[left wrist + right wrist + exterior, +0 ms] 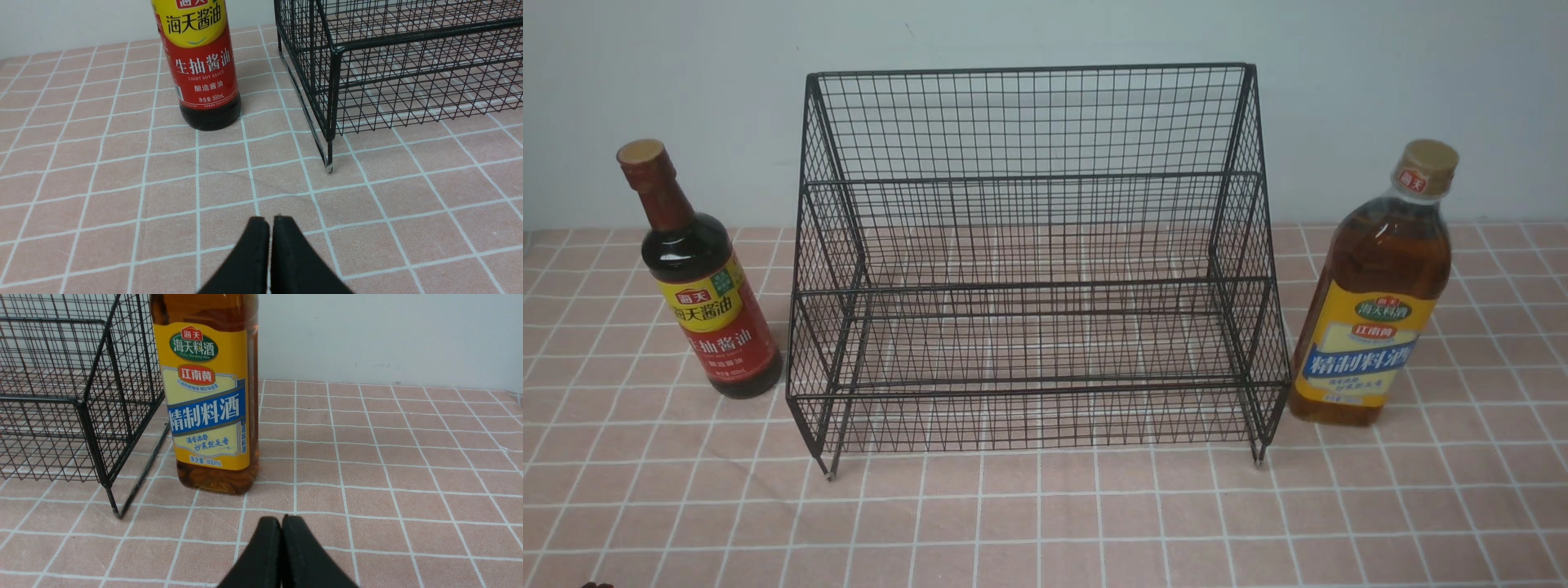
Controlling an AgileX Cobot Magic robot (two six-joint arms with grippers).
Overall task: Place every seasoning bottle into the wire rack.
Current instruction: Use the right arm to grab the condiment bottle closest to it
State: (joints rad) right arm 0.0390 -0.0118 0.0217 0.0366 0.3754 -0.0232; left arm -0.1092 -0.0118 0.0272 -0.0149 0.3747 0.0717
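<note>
Left gripper point(269, 222): black jaws clenched together, grasping nothing, low over the cloth point(1045, 523). Bare cloth separates it from the soy bottle point(707, 302) and from the rack point(1033, 286), whose near foot stands off to one side.

Right gripper point(281, 520): jaws likewise pressed tight, empty, well in front of the amber bottle point(1372, 310) and apart from it.

Rack: black wire mesh, 2 steps, tall back, sloped sides, short feet. It stands mid-cloth with its back toward the wall point(686, 82) and is open at the top. A wide strip of cloth lies in front of it, and more lies outboard of each bottle.

Soy bottle: slim, dark, red-and-yellow label, red neck. It stands upright on the cloth, just beside the rack's left side, with a narrow gap between them.

Amber bottle: wider, yellow-blue label, tan cap. It stands upright on the cloth just beside the rack's right side; whether it touches the mesh cannot be told.
</note>
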